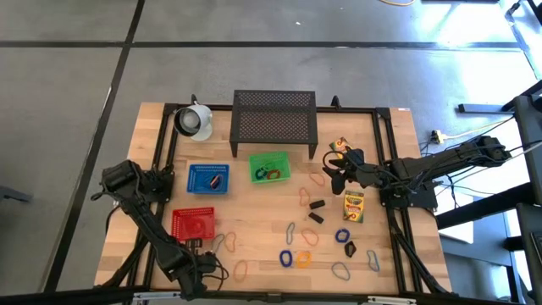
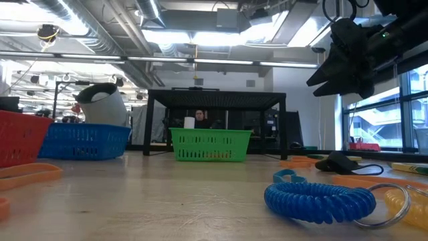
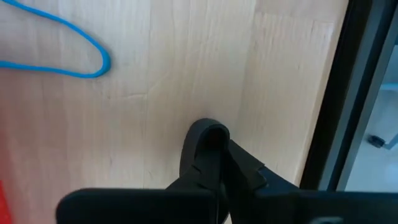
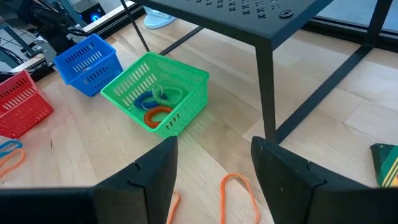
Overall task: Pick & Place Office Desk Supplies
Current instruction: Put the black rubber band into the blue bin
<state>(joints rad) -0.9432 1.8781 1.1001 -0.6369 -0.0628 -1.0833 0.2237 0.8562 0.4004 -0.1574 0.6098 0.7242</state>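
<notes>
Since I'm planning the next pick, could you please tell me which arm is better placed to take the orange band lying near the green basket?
The right. Its open hand hovers beside the orange band, facing the green basket. The left hand is shut at the table's opposite near corner, holding a small black looped thing.

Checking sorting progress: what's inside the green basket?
The green basket holds a blue coil, a green coil and an orange loop; its near wall hides anything beneath.

Blue band point(image 3: 56, 46) cut off, pic edge

Loose bands point(image 1: 302, 257), clips point(image 1: 316, 205); crayon box point(image 1: 353, 206) flat.
</notes>
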